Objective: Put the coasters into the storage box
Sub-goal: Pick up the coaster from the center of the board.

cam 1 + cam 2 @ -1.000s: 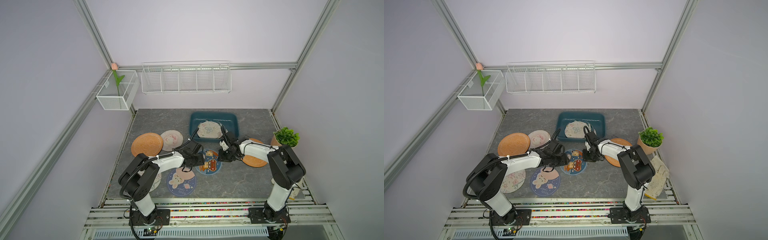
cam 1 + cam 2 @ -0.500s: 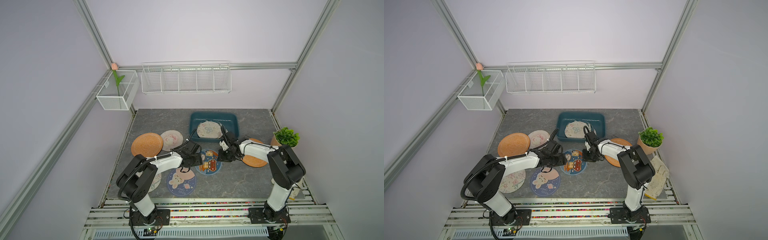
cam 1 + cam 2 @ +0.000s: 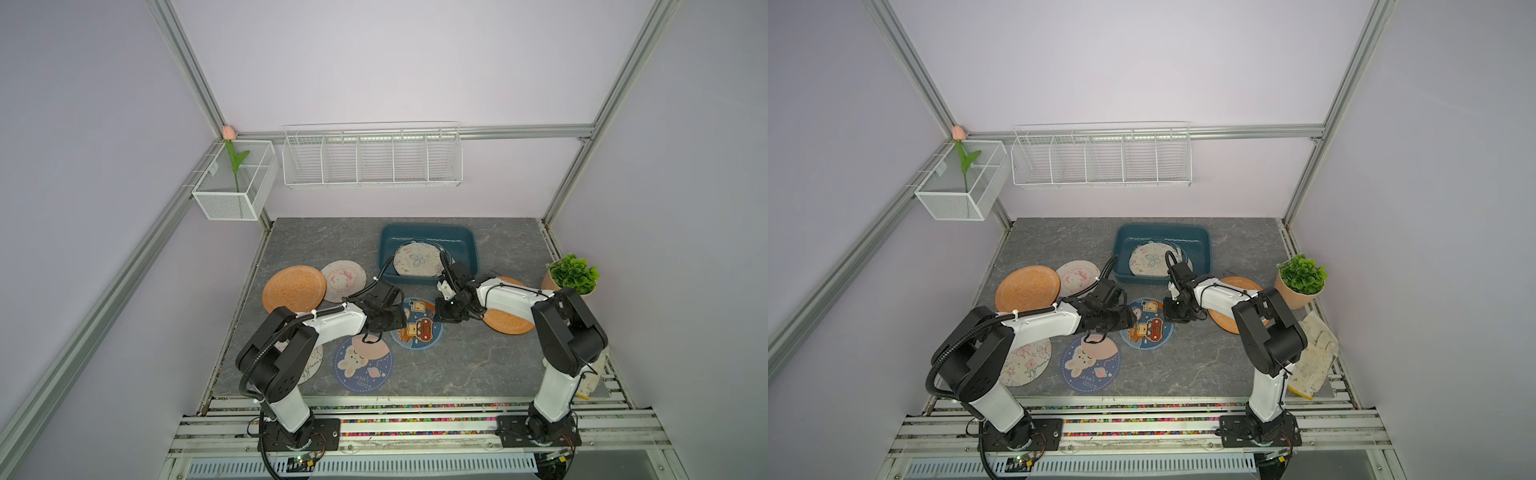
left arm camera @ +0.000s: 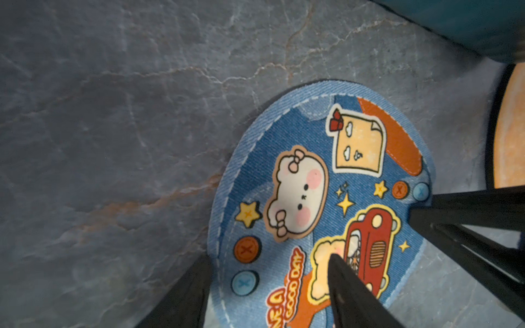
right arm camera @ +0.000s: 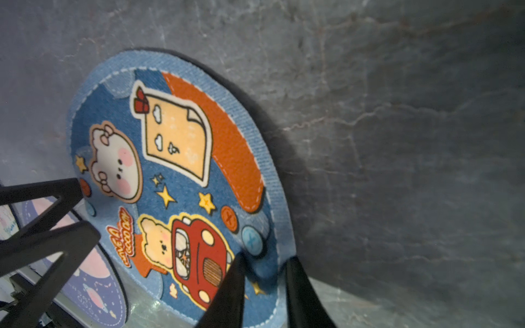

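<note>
A blue cartoon coaster (image 3: 417, 326) with a bear and a red car lies between my two arms. My right gripper (image 5: 267, 259) is shut on its rim, which bulges up between the fingers. My left gripper (image 4: 265, 264) is open at the opposite edge, one finger on the table and one over the print. The teal storage box (image 3: 428, 232) behind holds a butterfly-print coaster (image 3: 417, 259). Other coasters lie flat: orange (image 3: 293, 286), pink-white (image 3: 345, 280), navy rabbit (image 3: 363, 365), white floral (image 3: 1025, 361) partly under my left arm, and orange (image 3: 509, 324) under my right arm.
A potted plant (image 3: 571, 276) stands at the right edge, with a folded cloth (image 3: 1312, 357) in front of it. On the back wall hangs a white wire rack (image 3: 372, 158), and on the left wall a mesh basket (image 3: 235, 183) with a tulip.
My right gripper's jaws have narrowed onto the blue coaster's rim. My left gripper has stayed open at the other edge, shifting only slightly.
</note>
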